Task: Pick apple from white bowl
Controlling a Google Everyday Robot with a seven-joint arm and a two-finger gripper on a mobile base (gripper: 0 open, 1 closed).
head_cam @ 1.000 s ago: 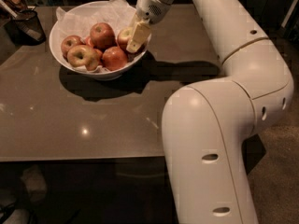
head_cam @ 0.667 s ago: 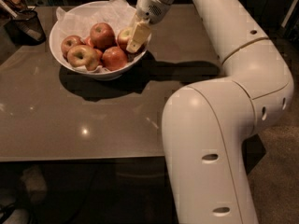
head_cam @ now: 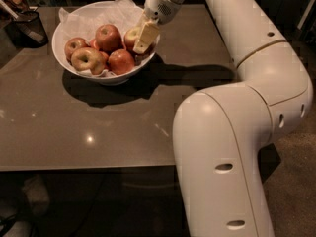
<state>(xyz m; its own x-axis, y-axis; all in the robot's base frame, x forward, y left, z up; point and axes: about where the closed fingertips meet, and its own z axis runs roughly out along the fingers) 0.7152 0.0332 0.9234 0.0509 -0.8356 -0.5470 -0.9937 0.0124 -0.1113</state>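
The white bowl [head_cam: 66, 58] stands on the table at the back left, lined with crumpled white tissue and holding several apples. A red apple [head_cam: 130, 36] with a pale patch lies at the bowl's right side. My gripper [head_cam: 143, 37] reaches down from the arm into the right side of the bowl and sits right against this apple, partly covering it. A yellow-green apple [head_cam: 87, 59] lies at the front left. Darker red apples [head_cam: 108, 36] lie in the middle.
A dark mesh cup [head_cam: 29, 27] stands at the table's far left, beside the bowl. The grey-brown table [head_cam: 98, 127] runs to a front edge low in the view. My large white arm [head_cam: 237, 132] fills the right side.
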